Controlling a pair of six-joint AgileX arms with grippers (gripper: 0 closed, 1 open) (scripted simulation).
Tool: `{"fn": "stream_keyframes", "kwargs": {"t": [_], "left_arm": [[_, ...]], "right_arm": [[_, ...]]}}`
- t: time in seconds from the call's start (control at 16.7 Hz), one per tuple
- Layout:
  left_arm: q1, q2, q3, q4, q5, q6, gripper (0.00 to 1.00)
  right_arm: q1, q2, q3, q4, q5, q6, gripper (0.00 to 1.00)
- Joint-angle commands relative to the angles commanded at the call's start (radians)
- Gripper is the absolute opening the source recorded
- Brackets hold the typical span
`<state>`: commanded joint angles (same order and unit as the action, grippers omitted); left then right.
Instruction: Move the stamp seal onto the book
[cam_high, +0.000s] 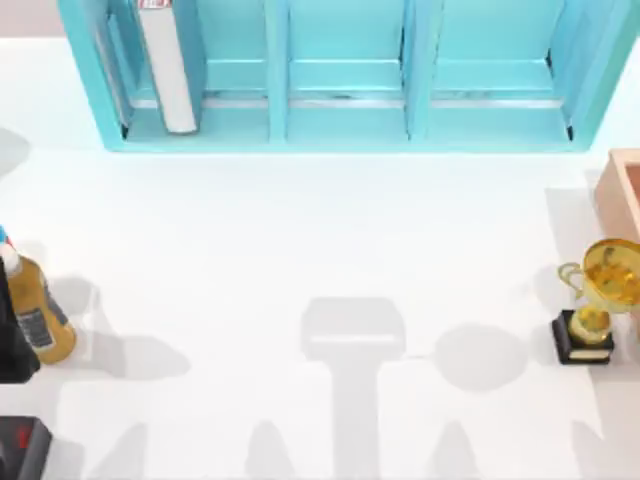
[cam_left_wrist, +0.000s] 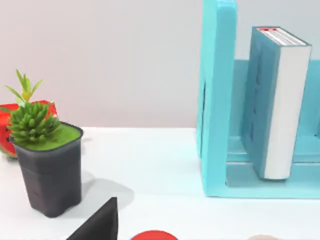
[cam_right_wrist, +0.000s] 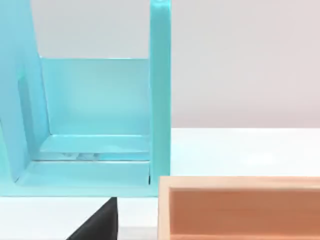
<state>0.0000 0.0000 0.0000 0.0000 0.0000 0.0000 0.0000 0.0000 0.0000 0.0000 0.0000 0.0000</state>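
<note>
From above, a teal shelf (cam_high: 340, 75) runs along the twelve o'clock edge of the white surface (cam_high: 300, 230). The book (cam_high: 166, 65) stands upright in the shelf's compartment at eleven o'clock, pale spine facing out. A gold trophy (cam_high: 598, 300) on a black base stands at three o'clock, with a tan box (cam_high: 622, 190) just beyond it toward two o'clock. A yellow-brown bottle (cam_high: 38, 312) sits at nine o'clock. A black object with a red mark (cam_high: 22, 448) lies at eight o'clock.

The left wrist view shows the book (cam_left_wrist: 277, 102) upright inside the shelf (cam_left_wrist: 217, 100), leaning close to its end wall. A green plant in a dark pot (cam_left_wrist: 47, 160) stands well apart from the shelf, and something red (cam_left_wrist: 7, 127) is behind it.

The right wrist view shows a bare shelf compartment (cam_right_wrist: 95, 115) and the tan box (cam_right_wrist: 240, 207) just beside the shelf's end wall.

I cannot tell how either pincer stands.
</note>
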Motion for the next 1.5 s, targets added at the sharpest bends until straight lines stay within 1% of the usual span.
{"fn": "stream_keyframes", "kwargs": {"t": [0.24, 0.36, 0.54, 0.78, 1.26, 1.5], "left_arm": [[-0.005, 0.030, 0.014, 0.028, -0.005, 0.001, 1.00], [-0.016, 0.104, 0.046, 0.092, -0.016, 0.004, 1.00], [-0.045, 0.292, 0.120, 0.238, -0.041, 0.010, 1.00], [-0.102, 0.671, 0.248, 0.498, -0.086, 0.018, 1.00], [-0.251, 1.589, 0.532, 1.078, -0.183, 0.028, 1.00], [-0.307, 1.966, 0.648, 1.314, -0.221, 0.025, 1.00]], "right_arm": [[0.000, 0.000, 0.000, 0.000, 0.000, 0.000, 1.00], [0.000, 0.000, 0.000, 0.000, 0.000, 0.000, 1.00], [0.000, 0.000, 0.000, 0.000, 0.000, 0.000, 1.00], [0.000, 0.000, 0.000, 0.000, 0.000, 0.000, 1.00], [0.000, 0.000, 0.000, 0.000, 0.000, 0.000, 1.00], [0.000, 0.000, 0.000, 0.000, 0.000, 0.000, 1.00]]}}
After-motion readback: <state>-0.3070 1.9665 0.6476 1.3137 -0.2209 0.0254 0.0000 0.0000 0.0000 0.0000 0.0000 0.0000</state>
